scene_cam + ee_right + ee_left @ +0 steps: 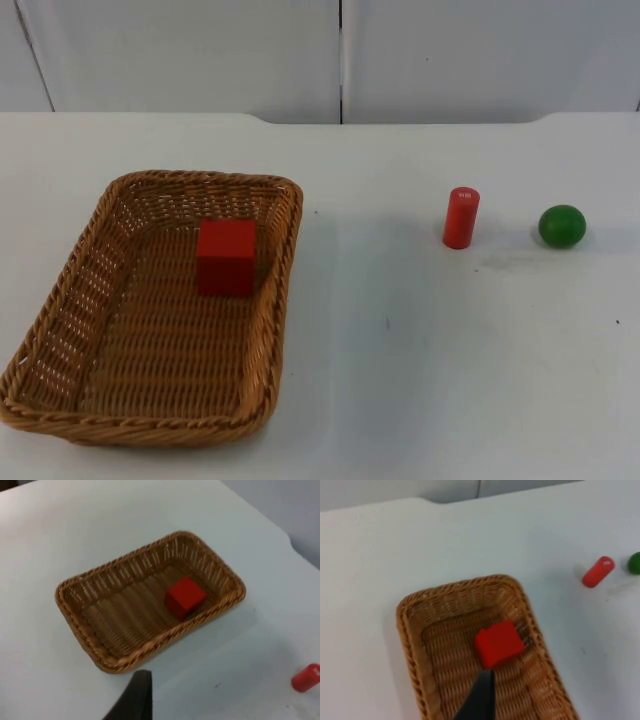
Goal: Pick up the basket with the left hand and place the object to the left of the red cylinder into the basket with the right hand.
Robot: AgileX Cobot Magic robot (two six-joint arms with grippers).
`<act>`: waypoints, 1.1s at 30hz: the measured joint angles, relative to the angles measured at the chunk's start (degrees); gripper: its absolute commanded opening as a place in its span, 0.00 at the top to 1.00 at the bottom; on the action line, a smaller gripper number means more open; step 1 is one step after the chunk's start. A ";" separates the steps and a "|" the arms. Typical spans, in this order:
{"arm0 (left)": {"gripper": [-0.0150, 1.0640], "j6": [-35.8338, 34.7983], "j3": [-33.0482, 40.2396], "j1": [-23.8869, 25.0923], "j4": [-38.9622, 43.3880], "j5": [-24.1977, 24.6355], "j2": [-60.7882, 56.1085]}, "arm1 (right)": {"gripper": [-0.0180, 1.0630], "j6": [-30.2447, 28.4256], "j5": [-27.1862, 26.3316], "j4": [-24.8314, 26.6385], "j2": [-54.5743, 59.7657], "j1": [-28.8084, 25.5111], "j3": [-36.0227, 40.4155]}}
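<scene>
A brown wicker basket (200, 178) stands on the white table at the left, and a red cube (226, 257) lies inside it near its far right corner. To the right stands the red cylinder (461, 217), upright, with a green ball (562, 226) on its right side. My left gripper (482, 695) hovers high over the basket (455, 587), just short of the cube (498, 642). My right gripper (135, 697) hangs high above the table beside the basket's long rim (115, 662), well away from the cube (185, 596) and the cylinder (306, 677).
The grey partition wall (340, 55) closes off the table's far edge. White table top (400, 350) lies bare between the basket and the cylinder and in front of both.
</scene>
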 measured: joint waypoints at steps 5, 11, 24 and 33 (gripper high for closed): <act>0.22 -0.03 0.00 -2.31 0.08 0.19 -3.95 | 0.11 1.70 -2.35 0.10 0.00 0.00 5.27; 0.22 -0.13 2.33 -3.02 0.21 0.65 -9.87 | 0.11 3.38 -6.41 0.10 0.00 0.00 10.29; 0.22 -0.13 18.12 -3.02 1.28 -1.73 -26.50 | 0.11 4.17 -10.39 0.22 0.00 0.00 14.36; 0.22 -2.04 19.37 -3.02 3.15 3.20 -37.75 | 0.11 4.28 -12.73 0.22 0.00 0.00 19.47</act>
